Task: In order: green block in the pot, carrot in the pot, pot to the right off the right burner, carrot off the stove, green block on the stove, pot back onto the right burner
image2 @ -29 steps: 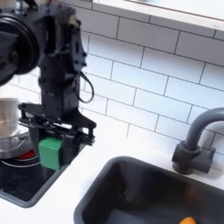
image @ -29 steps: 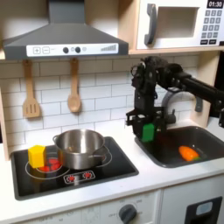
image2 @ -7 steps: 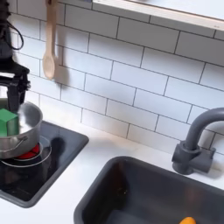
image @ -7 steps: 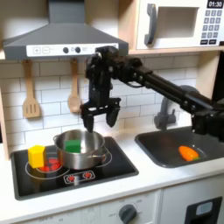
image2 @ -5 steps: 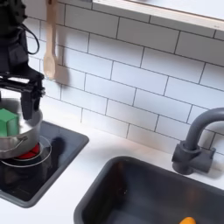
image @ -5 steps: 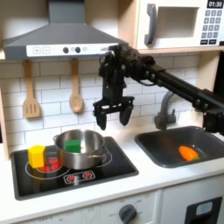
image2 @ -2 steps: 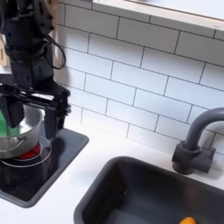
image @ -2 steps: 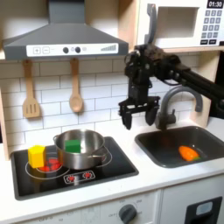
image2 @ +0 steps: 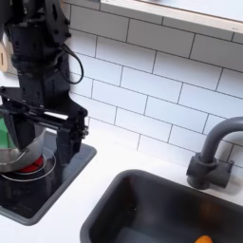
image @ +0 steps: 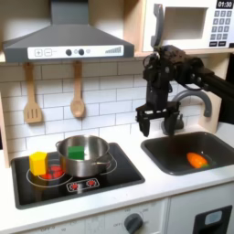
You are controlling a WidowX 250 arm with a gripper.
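My gripper (image: 159, 122) hangs open and empty above the counter between the stove (image: 123, 173) and the sink (image: 174, 162). In the second exterior view the gripper (image2: 44, 142) stands in front of the pot (image2: 11, 155) and hides part of it. The steel pot (image: 85, 156) sits on the right burner (image: 108, 165) with the green block (image: 77, 152) inside. The orange carrot (image: 196, 160) lies in the sink, and the carrot (image2: 201, 239) just shows at the second exterior view's bottom edge.
A yellow block (image: 37, 163) sits on the left burner beside the pot. The arched faucet (image: 188, 99) rises behind the sink, close to my arm. A wooden spatula (image: 32, 96) and spoon (image: 77, 91) hang on the tiled wall.
I carried the green block from near the sink to the pot and let it go there. My gripper, now open and empty, has moved rightwards in the first exterior view, back toward the sink.
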